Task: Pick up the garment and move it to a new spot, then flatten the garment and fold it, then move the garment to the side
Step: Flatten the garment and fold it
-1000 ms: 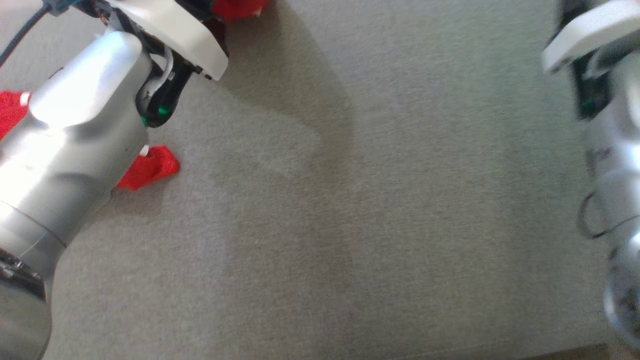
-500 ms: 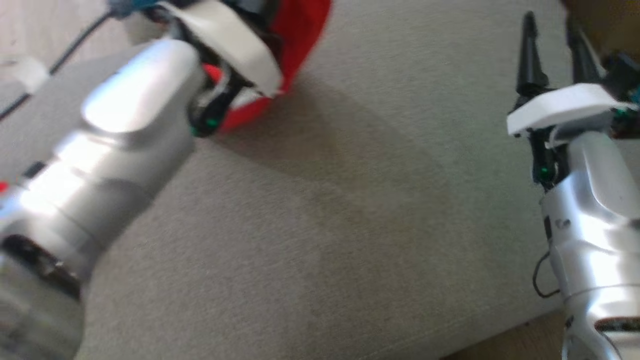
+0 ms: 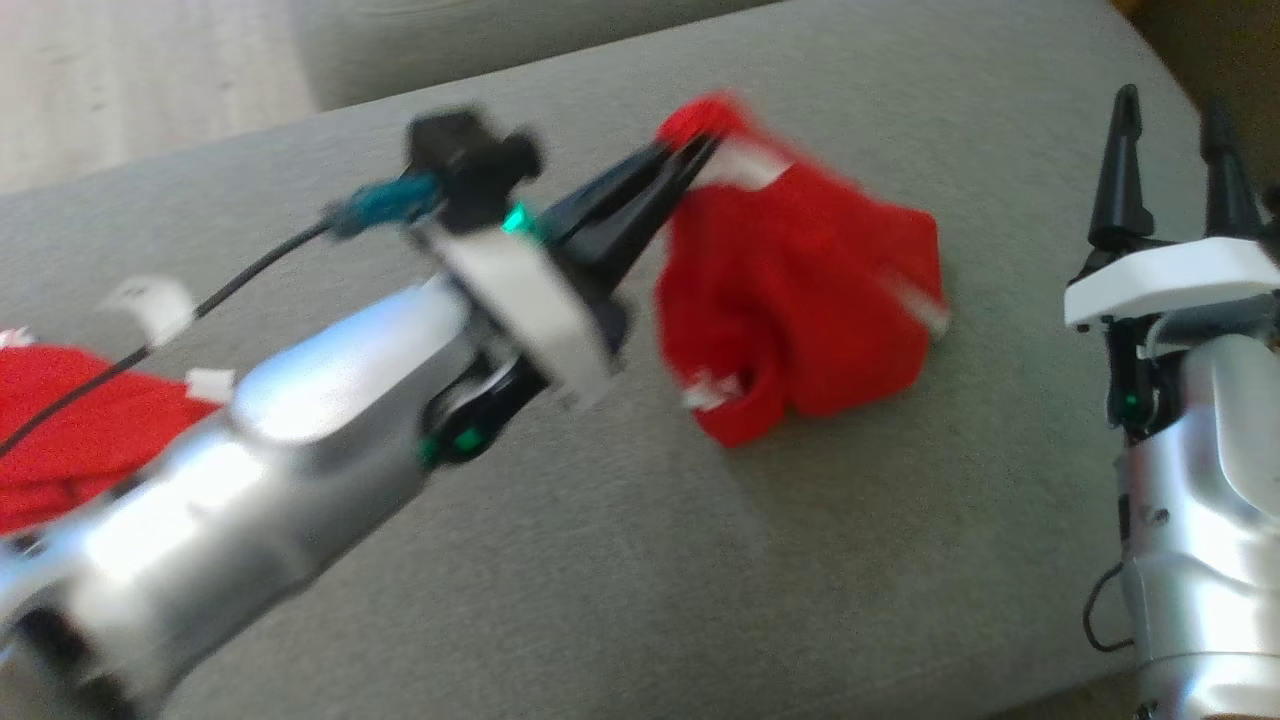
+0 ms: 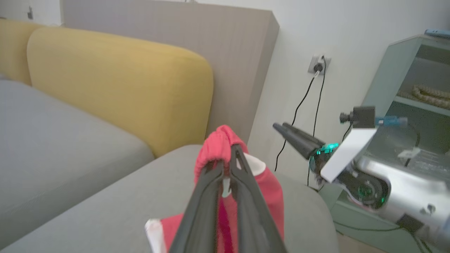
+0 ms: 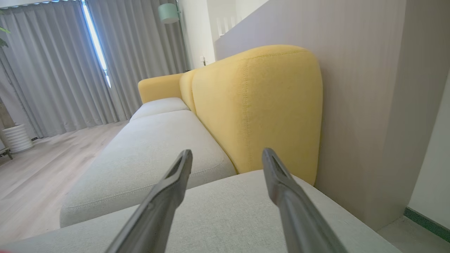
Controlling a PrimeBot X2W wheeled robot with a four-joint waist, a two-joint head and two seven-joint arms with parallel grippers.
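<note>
Red garment (image 3: 800, 300): bunched, white-trimmed, motion-blurred; over the grey sofa cushion (image 3: 600, 600), contact with it unclear.
Left hand (image 3: 698, 152): fingers clamped on the garment's top edge.
Right hand (image 3: 1170, 100): fingers spread, holding nothing, well apart.
Second red cloth (image 3: 70, 440): cut off, partly behind the left arm (image 3: 300, 450).

Red fabric garments with white trim: 2 (first garment (image 3: 810, 300), second garment (image 3: 70, 440)). Grippers: 2 (left gripper (image 3: 700, 150), right gripper (image 3: 1170, 100)); long dark fingers (image 5: 168, 189): 4. Grey-seated fabric sofa (image 3: 900, 550): 1; its yellow upholstered back cushions (image 5: 256, 105): 2. Pale green shelf unit (image 4: 393, 80): 1. White wall socket (image 4: 318, 64): 1.
</note>
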